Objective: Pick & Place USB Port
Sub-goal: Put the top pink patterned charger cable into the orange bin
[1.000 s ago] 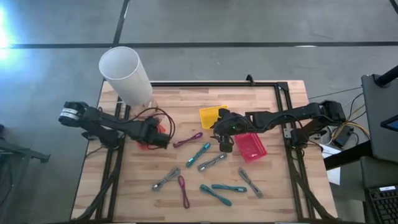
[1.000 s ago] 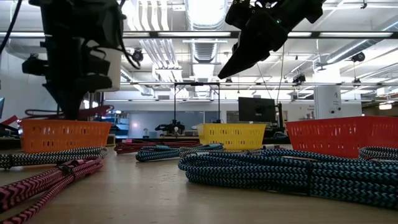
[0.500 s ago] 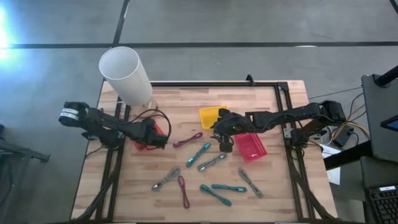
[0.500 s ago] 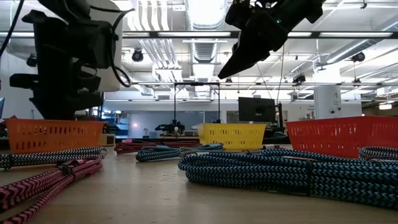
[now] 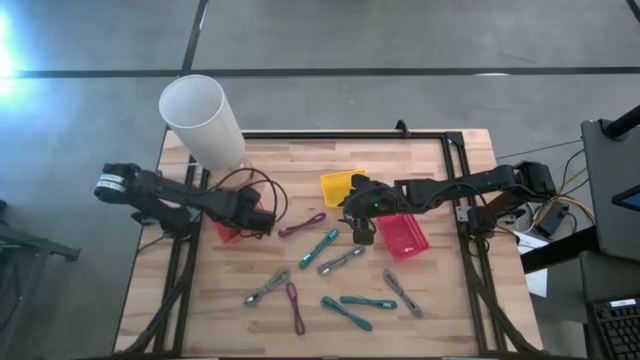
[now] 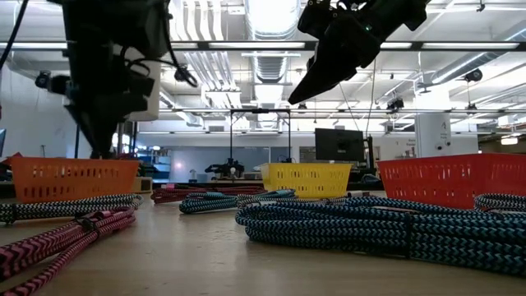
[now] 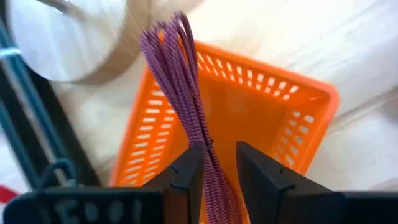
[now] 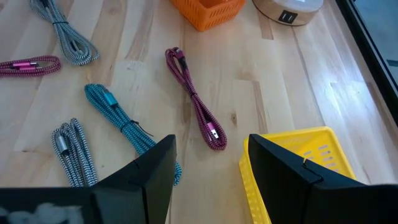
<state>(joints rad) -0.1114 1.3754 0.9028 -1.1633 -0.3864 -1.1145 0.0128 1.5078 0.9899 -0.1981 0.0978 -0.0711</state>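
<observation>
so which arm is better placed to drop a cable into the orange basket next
Left. The left gripper has just let go of a purple cable directly over the orange basket. The right gripper hangs open and empty near the yellow basket, away from the orange one.

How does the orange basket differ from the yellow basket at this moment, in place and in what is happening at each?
The orange basket sits on the table's left side, under the left gripper; the yellow basket sits near the middle, beside the right gripper. A purple cable, just released from the left fingers, lies in the orange basket; no cable is held over the yellow basket, and the right fingers are open. Both are small slotted plastic baskets.
</observation>
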